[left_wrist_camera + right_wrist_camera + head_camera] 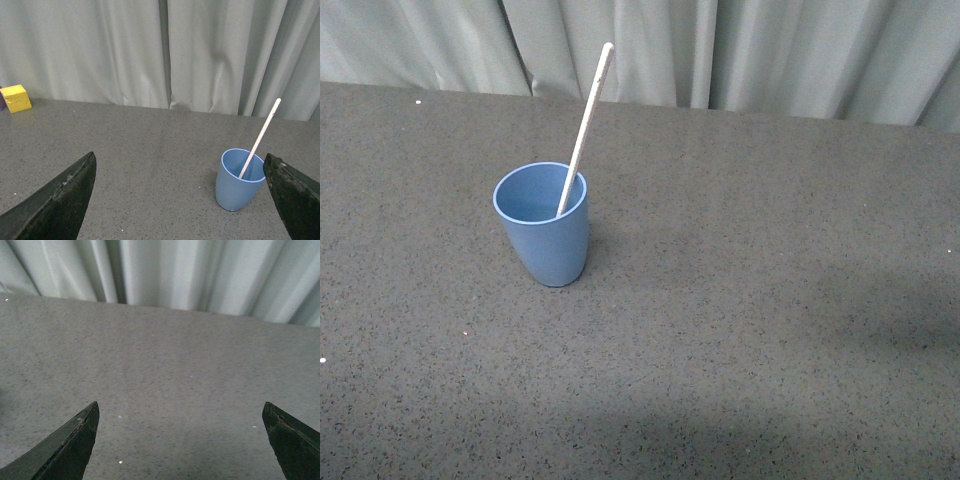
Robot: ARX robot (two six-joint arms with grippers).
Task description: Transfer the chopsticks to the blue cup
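Note:
The blue cup point(544, 225) stands upright on the grey table, left of centre in the front view. The off-white chopstick point(588, 120) stands in it, leaning against the rim with its upper end tilted to the right. Both also show in the left wrist view: the cup point(239, 181) and the chopstick point(261, 135). My left gripper point(180, 162) is open and empty, well back from the cup, which sits near one fingertip point(280, 172). My right gripper point(180, 410) is open and empty over bare table. Neither arm shows in the front view.
A yellow block point(15, 98) sits at the far edge of the table in the left wrist view, with a dark purple thing just beside it. Grey curtains point(740, 50) hang behind the table's far edge.

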